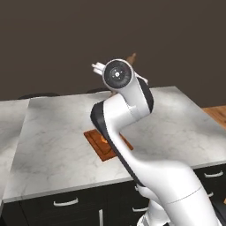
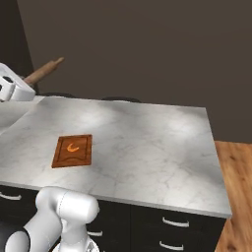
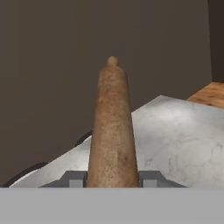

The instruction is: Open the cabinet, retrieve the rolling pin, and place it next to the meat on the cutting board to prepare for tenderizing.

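My gripper (image 3: 112,179) is clamped on the pin (image 3: 113,131), one finger seated against each side of the rod near its base; the rod runs straight out along my line of sight, ending in a small rounded knob. From the right base view the pin (image 2: 43,72) juts up and away from my hand, held in the air over the far left part of the counter (image 2: 147,142). The board (image 2: 72,150) lies flat on the marble, well apart from the pin, with the orange curl of meat (image 2: 73,146) at its middle. Judgement: retrieval is complete and the carry is in hand. Outstanding: bring the pin down over the board, lay it beside the meat, not on it, and release.
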